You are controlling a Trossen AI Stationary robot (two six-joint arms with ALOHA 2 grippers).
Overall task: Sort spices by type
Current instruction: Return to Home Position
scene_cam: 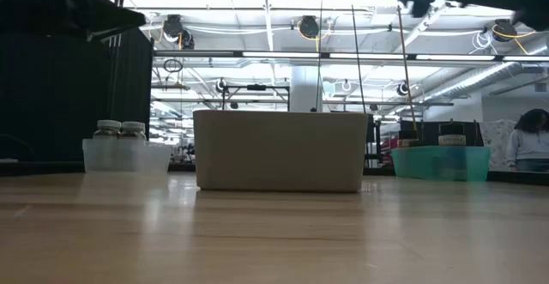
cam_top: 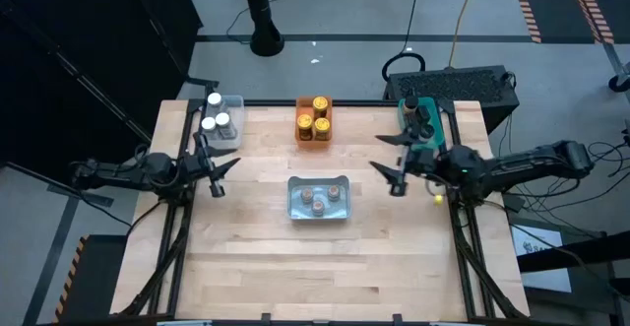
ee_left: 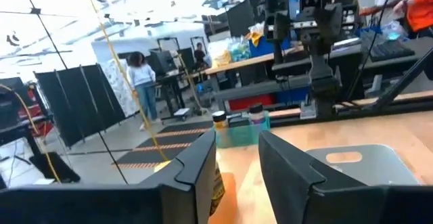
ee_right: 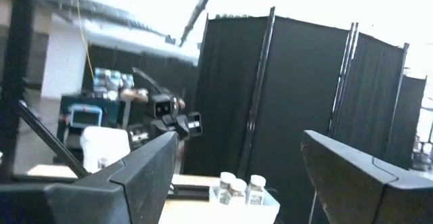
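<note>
The spices stand in four bins on the wooden table. White-lidded jars (cam_top: pixel 217 117) fill a clear bin (cam_top: pixel 234 137) at the far left. Gold-lidded jars (cam_top: pixel 315 117) sit in an orange bin (cam_top: pixel 301 134). Black-lidded jars (cam_top: pixel 418 117) are in a teal bin (cam_top: pixel 425 144) at the far right. Brown-lidded jars (cam_top: pixel 320 200) are in a grey bin (cam_top: pixel 295 208) at the middle. My left gripper (cam_top: pixel 224 176) hovers mostly shut near the left edge, below the clear bin. My right gripper (cam_top: pixel 390 164) hovers wide open near the teal bin. Neither holds anything (ee_left: pixel 237 139) (ee_right: pixel 237 143).
The near half of the table (cam_top: pixel 315 267) is bare wood. In the low view the grey bin (scene_cam: pixel 279 151) stands in the middle, with the clear bin (scene_cam: pixel 129 157) and the teal bin (scene_cam: pixel 442 162) on either side. People stand in the room beyond the table.
</note>
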